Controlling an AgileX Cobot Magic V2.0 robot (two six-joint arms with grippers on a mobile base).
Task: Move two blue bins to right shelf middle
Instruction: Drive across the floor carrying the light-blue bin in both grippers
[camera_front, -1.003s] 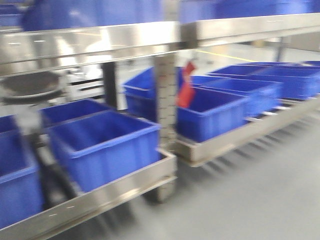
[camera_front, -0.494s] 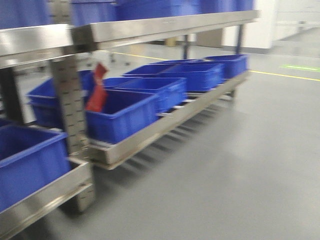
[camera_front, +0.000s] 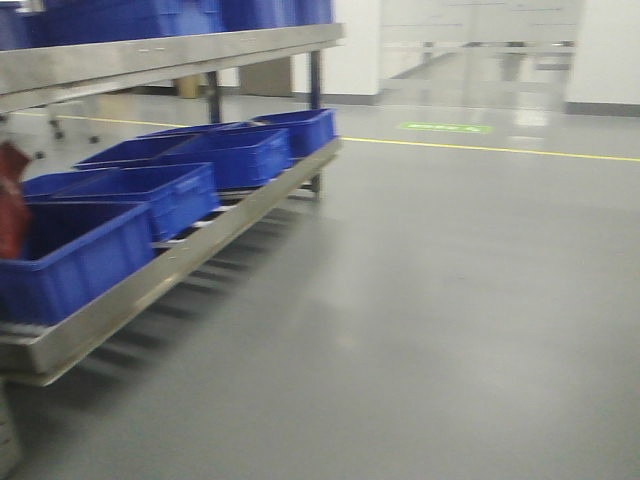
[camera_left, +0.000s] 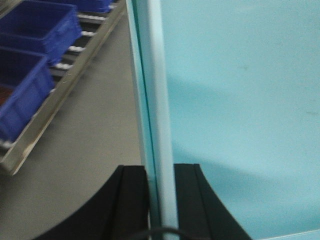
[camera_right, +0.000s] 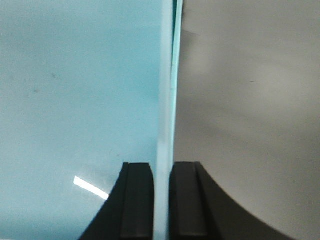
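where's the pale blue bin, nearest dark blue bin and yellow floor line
pale blue bin (camera_left: 156, 100): left wrist view, on its rim
nearest dark blue bin (camera_front: 80, 265): front view, on its side wall
yellow floor line (camera_front: 500, 150): front view, mid-length

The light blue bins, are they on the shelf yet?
Not yet. Done: the left gripper and right gripper are each shut on the wall of a pale blue bin. In hand: carrying it over open floor. Left: shelving it; the rack in the front view shows only dark blue bins.

Your robot up close: matte black
Left end effector (camera_left: 160, 170) and right end effector (camera_right: 161, 167): square-topped, flaring below; thin dark cable (camera_left: 160, 231) under the left.
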